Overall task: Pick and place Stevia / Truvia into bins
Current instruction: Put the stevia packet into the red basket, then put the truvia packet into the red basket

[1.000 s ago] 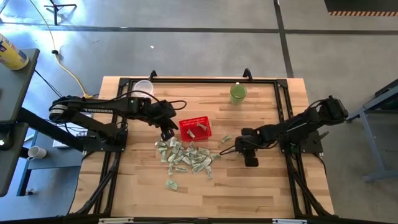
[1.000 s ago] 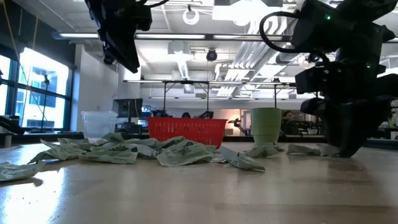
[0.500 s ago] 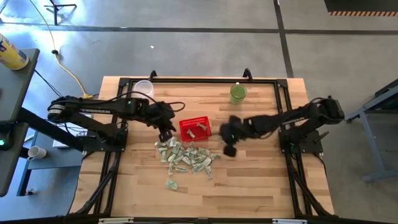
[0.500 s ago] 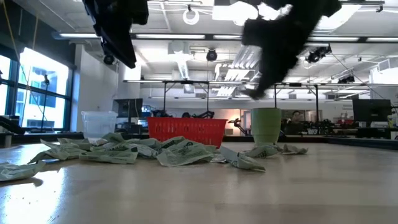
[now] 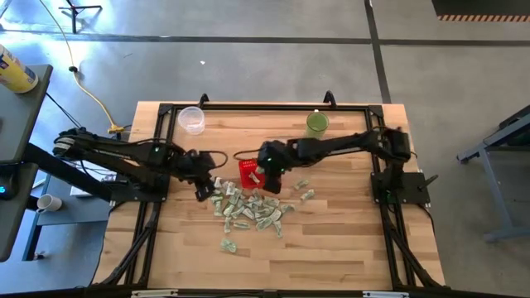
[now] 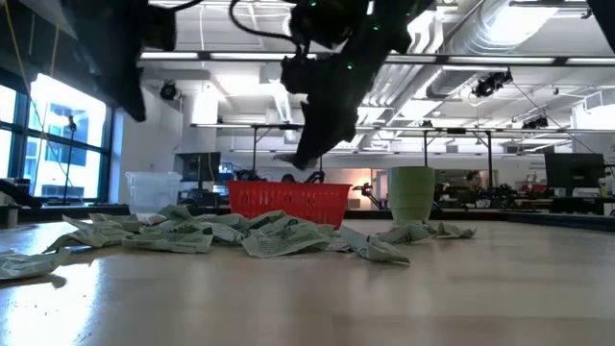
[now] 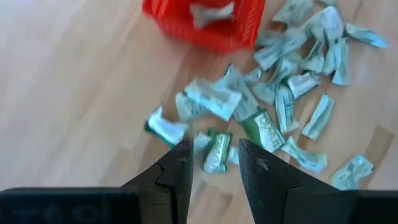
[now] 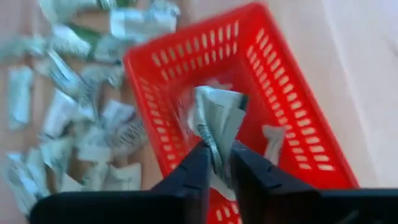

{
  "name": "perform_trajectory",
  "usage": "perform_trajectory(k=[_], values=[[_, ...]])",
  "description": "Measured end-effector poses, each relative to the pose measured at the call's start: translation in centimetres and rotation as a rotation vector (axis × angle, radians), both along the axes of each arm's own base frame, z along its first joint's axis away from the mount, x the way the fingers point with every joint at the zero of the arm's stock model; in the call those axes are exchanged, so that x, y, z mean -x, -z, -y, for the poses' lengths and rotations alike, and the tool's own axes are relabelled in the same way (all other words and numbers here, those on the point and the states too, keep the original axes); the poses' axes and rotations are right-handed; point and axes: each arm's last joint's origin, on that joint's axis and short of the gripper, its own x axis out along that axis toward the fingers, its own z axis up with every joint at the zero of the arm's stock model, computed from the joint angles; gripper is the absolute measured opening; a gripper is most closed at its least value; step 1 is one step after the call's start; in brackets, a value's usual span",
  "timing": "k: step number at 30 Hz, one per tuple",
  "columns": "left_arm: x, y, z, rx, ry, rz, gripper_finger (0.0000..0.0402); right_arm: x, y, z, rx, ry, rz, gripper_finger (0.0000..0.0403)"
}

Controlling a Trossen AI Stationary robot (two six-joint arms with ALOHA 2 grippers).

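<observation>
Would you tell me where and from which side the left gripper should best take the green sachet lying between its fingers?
Probably from straight above, pinching across its narrow width. In the left wrist view the green sachet lies flat on the table, long axis running between the open fingers of the left gripper. Neighbouring sachets crowd it, so a shallow side approach would likely snag them.

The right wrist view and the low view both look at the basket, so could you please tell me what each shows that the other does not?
Only the right wrist view shows the right gripper shut on a sachet above the red basket, with another sachet lying inside. Only the low view shows the green cup and the clear cup. Both show the basket and the loose sachet pile beside it.
</observation>
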Motion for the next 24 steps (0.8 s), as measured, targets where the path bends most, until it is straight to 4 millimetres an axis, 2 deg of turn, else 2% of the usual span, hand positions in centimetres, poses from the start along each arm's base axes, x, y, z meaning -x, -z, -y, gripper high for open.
perform_trajectory(k=[5,10,13,16,19,24], values=[[1.2,2.1,0.4,0.054,-0.121,-0.032,0.0161,0.2,-0.2,-0.2,0.165,0.037,-0.078,0.0141],[1.6,3.9,0.4,0.111,-0.233,-0.082,0.0168,1.3,-2.7,-1.3,0.286,0.014,-0.064,0.0232],[1.3,4.2,0.4,0.158,-0.341,-0.077,0.0186,2.3,-3.3,-1.8,0.325,0.012,-0.095,0.027],[0.3,4.5,0.6,0.2,-0.423,-0.034,0.0211,3.5,-3.6,-1.8,0.347,0.063,-0.113,0.0291],[-0.9,5.3,0.7,0.214,-0.509,-0.004,0.0242,5.0,-3.1,-1.8,0.326,0.12,-0.141,0.0296],[-2.2,7.8,0.6,0.186,-0.659,-0.103,0.0285,8.0,-1.8,-2.0,0.325,0.244,-0.18,0.0296]])
